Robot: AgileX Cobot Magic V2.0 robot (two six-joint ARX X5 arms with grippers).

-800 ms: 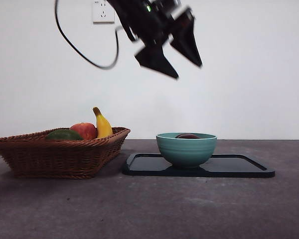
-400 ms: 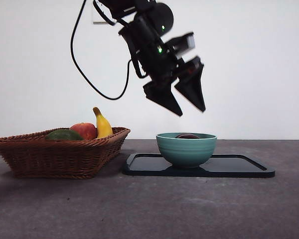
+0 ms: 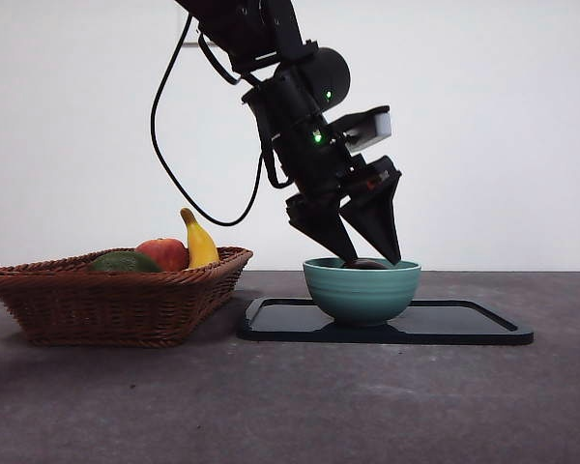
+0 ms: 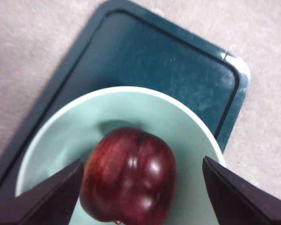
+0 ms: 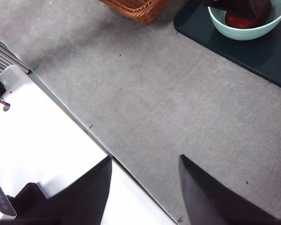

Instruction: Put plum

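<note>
Basket (image 3: 116, 307): lower left of the front view, holding a banana (image 3: 199, 242), an apple (image 3: 163, 253) and a green fruit (image 3: 124, 262); unchanged from a second ago.
Tray (image 3: 469, 327): dark, flat, lower centre-right, carrying the bowl.
Left gripper (image 3: 365, 256): jaws spread wide, tips at the bowl's rim on either side of the plum, holding nothing; a second ago it hung high near the top of the frame, so it has dropped right down.
Right gripper (image 5: 145, 187): parked over bare table, jaws apart, empty.
Bowl (image 3: 361, 289): teal, middle of the tray.
Plum (image 4: 129, 180): lying in the bowl, centre-bottom of the left wrist view; same spot as earlier.
Handling: probably firm, light and slippery (that glossy skin); I would grip across its widest middle, gently, to avoid bruising.
</note>
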